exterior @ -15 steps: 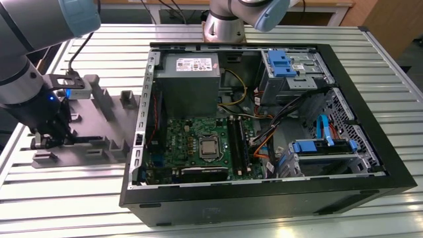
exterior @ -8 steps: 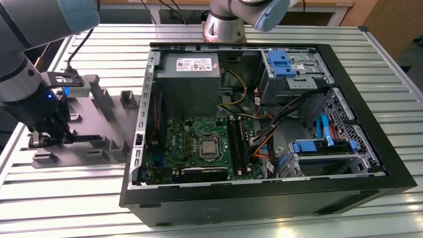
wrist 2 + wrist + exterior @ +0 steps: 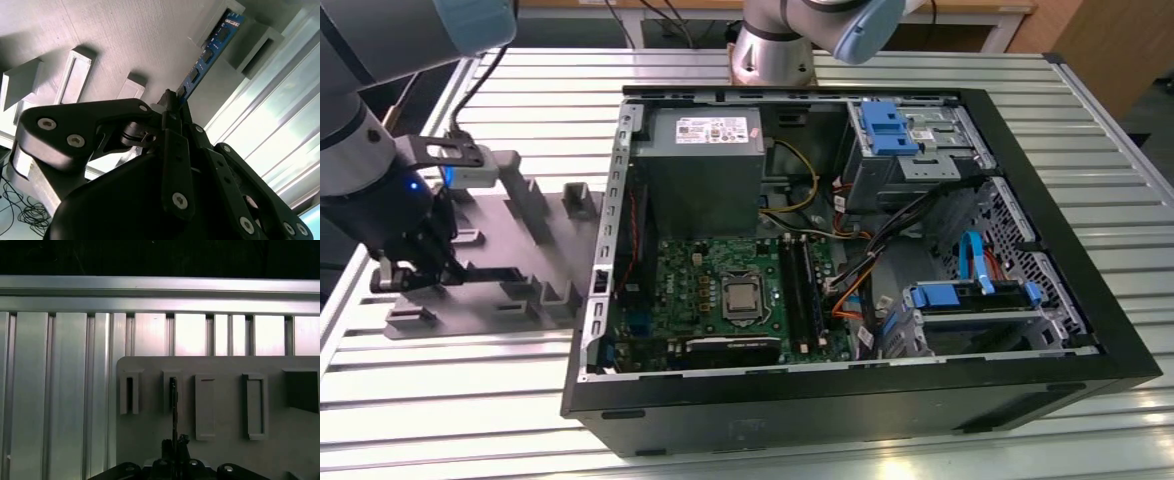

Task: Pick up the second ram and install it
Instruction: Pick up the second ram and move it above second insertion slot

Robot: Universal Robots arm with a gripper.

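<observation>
The gripper (image 3: pixel 398 282) hangs low over the grey fixture plate (image 3: pixel 520 262) on the slatted metal desk (image 3: pixel 881 68). Its fingers are drawn together and clamped on the near end of the second ram (image 3: pixel 210 50). In the second wrist view, this blue-faced stick with black chips runs straight out from the fingertips (image 3: pixel 172 102). Its far end sits at a raised slotted block of the plate; I cannot tell whether it rests in the slot or is just clear of it. In the first wrist view the ram (image 3: pixel 173 407) shows edge-on as a thin dark line ahead of the gripper (image 3: pixel 175 442), lined up with one narrow slot. The open computer case (image 3: pixel 854 405) lies well off to the gripper's side, its green motherboard (image 3: pixel 714 290) exposed.
</observation>
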